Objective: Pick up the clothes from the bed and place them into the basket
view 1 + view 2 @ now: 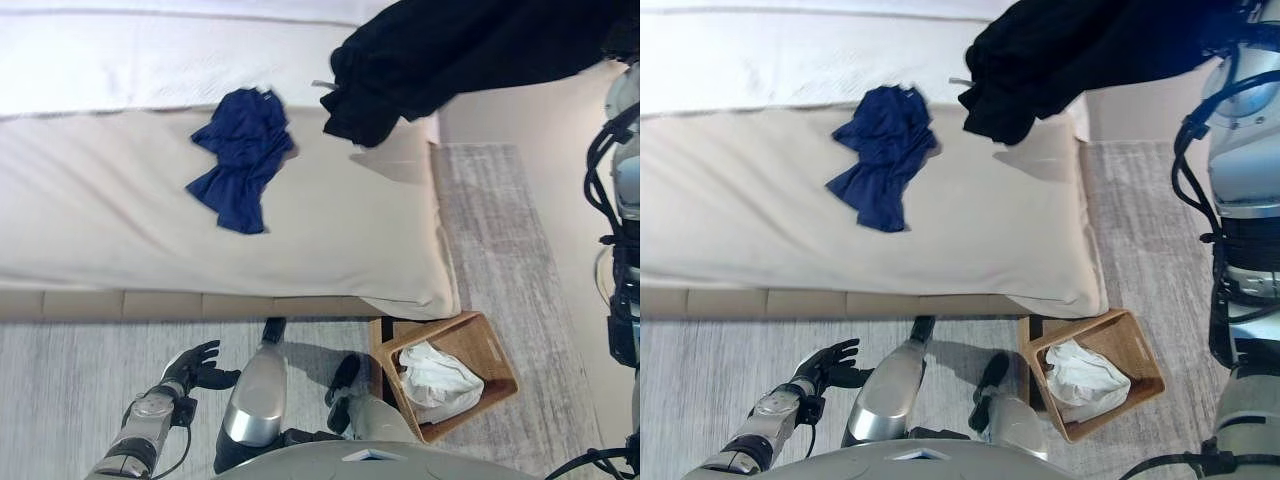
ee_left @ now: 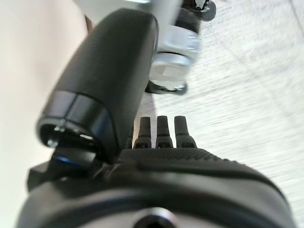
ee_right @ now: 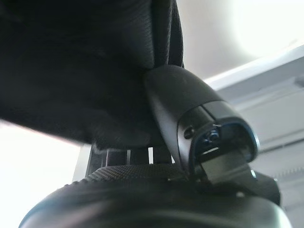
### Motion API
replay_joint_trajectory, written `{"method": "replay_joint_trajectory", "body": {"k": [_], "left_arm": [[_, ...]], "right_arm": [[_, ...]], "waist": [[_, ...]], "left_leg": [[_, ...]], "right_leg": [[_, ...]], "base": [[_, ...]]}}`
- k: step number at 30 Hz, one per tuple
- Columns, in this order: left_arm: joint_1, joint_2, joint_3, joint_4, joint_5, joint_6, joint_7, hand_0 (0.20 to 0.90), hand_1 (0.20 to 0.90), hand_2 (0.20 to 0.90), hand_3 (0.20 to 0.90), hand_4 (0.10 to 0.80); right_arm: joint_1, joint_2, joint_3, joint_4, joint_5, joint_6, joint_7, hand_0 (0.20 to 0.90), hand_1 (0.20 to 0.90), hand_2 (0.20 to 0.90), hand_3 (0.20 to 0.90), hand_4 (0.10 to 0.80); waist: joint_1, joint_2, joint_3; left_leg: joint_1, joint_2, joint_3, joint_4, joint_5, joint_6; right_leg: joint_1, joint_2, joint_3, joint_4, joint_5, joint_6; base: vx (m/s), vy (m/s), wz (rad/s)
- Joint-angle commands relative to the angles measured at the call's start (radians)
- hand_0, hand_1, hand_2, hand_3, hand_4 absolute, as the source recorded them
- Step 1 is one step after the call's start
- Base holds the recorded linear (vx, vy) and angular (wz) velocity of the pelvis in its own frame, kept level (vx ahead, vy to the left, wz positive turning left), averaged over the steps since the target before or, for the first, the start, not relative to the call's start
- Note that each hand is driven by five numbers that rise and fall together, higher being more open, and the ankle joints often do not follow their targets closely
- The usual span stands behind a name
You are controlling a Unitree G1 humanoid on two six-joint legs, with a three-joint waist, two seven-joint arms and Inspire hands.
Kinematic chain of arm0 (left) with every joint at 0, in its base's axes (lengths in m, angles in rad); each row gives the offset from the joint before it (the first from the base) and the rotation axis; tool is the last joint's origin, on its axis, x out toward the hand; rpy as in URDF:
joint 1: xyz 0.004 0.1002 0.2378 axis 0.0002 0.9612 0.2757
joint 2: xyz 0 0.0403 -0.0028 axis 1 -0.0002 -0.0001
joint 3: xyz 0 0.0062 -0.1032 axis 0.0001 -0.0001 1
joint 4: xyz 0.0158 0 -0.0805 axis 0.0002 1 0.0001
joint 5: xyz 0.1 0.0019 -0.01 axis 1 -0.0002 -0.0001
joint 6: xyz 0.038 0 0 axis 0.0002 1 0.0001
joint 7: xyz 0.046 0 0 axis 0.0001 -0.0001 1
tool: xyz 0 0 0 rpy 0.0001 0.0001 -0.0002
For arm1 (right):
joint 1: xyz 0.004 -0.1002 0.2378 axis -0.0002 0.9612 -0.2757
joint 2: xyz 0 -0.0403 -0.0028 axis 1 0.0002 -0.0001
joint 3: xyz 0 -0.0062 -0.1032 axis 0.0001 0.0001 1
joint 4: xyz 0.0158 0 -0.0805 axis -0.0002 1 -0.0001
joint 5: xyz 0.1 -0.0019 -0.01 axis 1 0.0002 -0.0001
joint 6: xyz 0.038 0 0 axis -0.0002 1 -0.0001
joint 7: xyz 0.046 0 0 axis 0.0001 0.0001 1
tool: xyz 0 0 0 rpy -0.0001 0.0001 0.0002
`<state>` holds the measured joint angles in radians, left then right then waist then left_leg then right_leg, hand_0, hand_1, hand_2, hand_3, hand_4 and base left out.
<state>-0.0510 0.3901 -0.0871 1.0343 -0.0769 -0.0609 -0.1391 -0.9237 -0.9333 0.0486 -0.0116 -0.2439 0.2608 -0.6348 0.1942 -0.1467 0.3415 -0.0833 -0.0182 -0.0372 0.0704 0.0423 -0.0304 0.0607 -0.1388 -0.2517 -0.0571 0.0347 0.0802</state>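
Note:
A black garment [image 1: 440,55] hangs in the air over the bed's far right corner, held up from the upper right. In the right wrist view my right hand [image 3: 190,118] is shut on this black cloth [image 3: 71,61], thumb pressed against it. A dark blue garment [image 1: 243,155] lies crumpled on the beige bed [image 1: 100,200], left of the black one. A wicker basket [image 1: 490,340] stands on the floor at the bed's near right corner, with a white cloth [image 1: 435,380] inside. My left hand [image 1: 195,365] hangs low at the lower left, open and empty, fingers [image 2: 161,130] straight.
A white band of bedding runs along the far side of the bed. A grey rug [image 1: 60,390] covers the floor in front of the bed and along its right side [image 1: 510,230].

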Motion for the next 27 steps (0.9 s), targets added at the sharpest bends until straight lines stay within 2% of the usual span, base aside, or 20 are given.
{"method": "replay_joint_trajectory", "body": {"k": [1, 6, 11, 18, 24, 26, 27], "left_arm": [[0.055, -0.031, -0.125, 0.063, 0.030, 0.029, 0.003, 0.900, 0.900, 0.900, 0.900, 0.800], [0.035, -0.042, -0.154, 0.057, 0.047, 0.069, -0.010, 0.900, 0.900, 0.900, 0.900, 0.800], [0.022, -0.042, -0.163, 0.061, 0.068, 0.093, -0.035, 0.900, 0.900, 0.900, 0.900, 0.800], [0.026, -0.027, -0.174, 0.068, 0.103, 0.102, -0.056, 0.900, 0.900, 0.900, 0.900, 0.800], [0.029, -0.003, -0.172, 0.060, 0.111, 0.090, -0.053, 0.900, 0.900, 0.900, 0.900, 0.800], [0.026, 0.001, -0.175, 0.056, 0.107, 0.088, -0.054, 0.900, 0.900, 0.900, 0.900, 0.800], [0.016, 0.007, -0.183, 0.043, 0.092, 0.079, -0.052, 0.900, 0.900, 0.900, 0.900, 0.800]], "right_arm": [[0.036, -0.143, -0.032, -0.001, -0.003, -0.031, -0.132, 0.300, 0.300, 0.300, 0.200, 0.100], [0.102, -0.221, -0.107, 0.011, 0.051, -0.037, -0.176, 0.300, 0.300, 0.300, 0.200, 0.100], [0.197, -0.252, -0.176, 0.049, 0.133, -0.046, -0.128, 0.300, 0.300, 0.300, 0.200, 0.100], [0.428, -0.152, -0.248, 0.164, 0.180, -0.027, 0.135, 0.300, 0.300, 0.300, 0.200, 0.100], [0.556, -0.038, -0.237, 0.197, 0.122, -0.036, 0.244, 0.300, 0.300, 0.300, 0.200, 0.100], [0.561, -0.028, -0.228, 0.205, 0.110, -0.039, 0.258, 0.300, 0.300, 0.300, 0.200, 0.100], [0.564, -0.014, -0.203, 0.235, 0.080, -0.041, 0.291, 0.300, 0.300, 0.300, 0.200, 0.100]], "waist": [[-0.066, 0.063, -0.285], [-0.124, 0.077, -0.309], [-0.168, 0.080, -0.313], [-0.218, 0.094, -0.294], [-0.254, 0.122, -0.255], [-0.259, 0.129, -0.246], [-0.269, 0.149, -0.219]], "left_leg": [[0.147, 0.007, 0.050, -0.144, -0.091, 0.042], [0.182, 0.010, 0.095, -0.150, -0.107, 0.037], [0.204, 0.011, 0.128, -0.144, -0.122, 0.038], [0.224, 0.016, 0.172, -0.123, -0.147, 0.045], [0.219, 0.022, 0.200, -0.090, -0.162, 0.058], [0.213, 0.022, 0.201, -0.081, -0.164, 0.059], [0.196, 0.021, 0.201, -0.061, -0.163, 0.060]], "right_leg": [[0.029, 0.064, 0.023, 0.037, -0.072, 0.008], [0.040, 0.072, 0.060, 0.027, -0.070, 0.005], [0.040, 0.075, 0.091, 0.030, -0.071, 0.003], [0.028, 0.073, 0.135, 0.035, -0.063, 0.005], [-0.004, 0.069, 0.155, 0.079, -0.074, 0.000], [-0.015, 0.068, 0.158, 0.092, -0.077, -0.001], [-0.040, 0.064, 0.160, 0.119, -0.082, -0.006]], "base": [[-0.005, -0.023, -0.55], [-0.004, -0.018, -0.41], [-0.014, -0.056, -0.35], [-0.013, -0.092, -0.21], [-0.014, -0.125, -0.19], [-0.047, -0.102, -0.22], [-0.099, -0.104, -0.07]]}}
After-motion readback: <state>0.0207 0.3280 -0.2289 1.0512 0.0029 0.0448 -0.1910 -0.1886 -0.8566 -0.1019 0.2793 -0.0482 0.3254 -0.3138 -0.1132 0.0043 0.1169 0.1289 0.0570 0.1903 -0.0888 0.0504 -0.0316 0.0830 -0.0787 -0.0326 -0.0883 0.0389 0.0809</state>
